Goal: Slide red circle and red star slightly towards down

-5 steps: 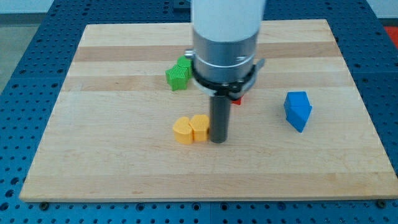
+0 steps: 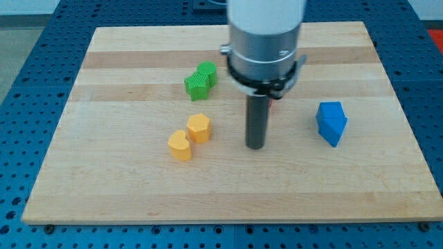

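My tip (image 2: 255,146) rests on the wooden board (image 2: 124,187) near its middle. The red blocks are almost wholly hidden behind the arm's body; only a red sliver (image 2: 272,104) shows just right of the rod, above the tip, and I cannot tell its shape. The tip stands apart from all the blocks that show.
Two yellow blocks (image 2: 199,128) (image 2: 180,146) lie left of the tip. Two green blocks (image 2: 199,79) touch each other at the upper left of the rod. Two blue blocks (image 2: 331,122) sit together at the view's right.
The tip has moved a little to the right. The two yellow blocks now lie further left, apart from the tip, the upper one shifted up.
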Tool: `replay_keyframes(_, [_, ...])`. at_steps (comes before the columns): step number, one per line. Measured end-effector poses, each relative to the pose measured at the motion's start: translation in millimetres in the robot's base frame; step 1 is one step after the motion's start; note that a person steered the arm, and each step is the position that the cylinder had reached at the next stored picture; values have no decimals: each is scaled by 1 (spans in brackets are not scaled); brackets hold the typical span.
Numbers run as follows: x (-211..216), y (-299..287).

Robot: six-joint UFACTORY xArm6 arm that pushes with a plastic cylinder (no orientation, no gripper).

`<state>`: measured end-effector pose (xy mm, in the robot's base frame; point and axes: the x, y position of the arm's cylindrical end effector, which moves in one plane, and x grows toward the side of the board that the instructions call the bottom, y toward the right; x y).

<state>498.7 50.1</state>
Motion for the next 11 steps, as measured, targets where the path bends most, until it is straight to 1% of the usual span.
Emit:
replay_keyframes(1, [-18,36])
replay_keyframes(3, [-73,45])
replay_keyframes(5, [-138,43])
replay_keyframes(6, [-157,15])
replay_keyframes(7, [-157,3])
replay_keyframes(8, [-144,4])
replay_keyframes(9, [-129,15])
replay_keyframes(11, [-126,33])
